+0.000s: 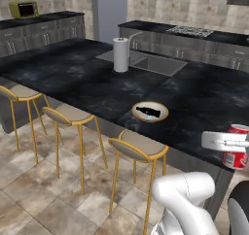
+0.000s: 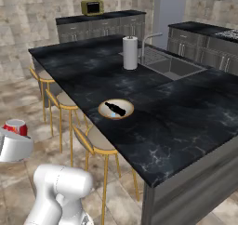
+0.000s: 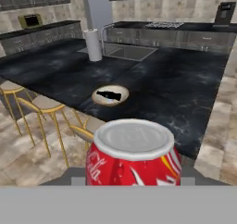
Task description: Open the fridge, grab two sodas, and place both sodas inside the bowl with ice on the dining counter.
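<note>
My gripper (image 1: 234,146) is shut on the red soda can (image 1: 237,154), held upright off the near corner of the dining counter (image 1: 87,78). From the hand view the can (image 3: 134,156) sits close up with its silver top showing, and the gripper (image 3: 133,179) is behind it. From the right, the can (image 2: 15,126) pokes above the white hand (image 2: 13,147). The tan-rimmed bowl (image 1: 163,108) rests near the counter's front edge, and the dark bottle (image 1: 147,112) lies inside on bluish ice. The bowl (image 3: 98,91) is ahead of the can. A tall pale grey unit (image 1: 109,10) at the back may be the fridge.
Three yellow-framed stools (image 1: 138,149) line the counter's near side. A white paper-towel roll (image 1: 120,54) stands beside the inset sink (image 1: 155,63) and faucet. A back counter with a stove (image 1: 192,31) and another with a yellow toaster oven (image 1: 24,9) lie beyond. The floor is tiled.
</note>
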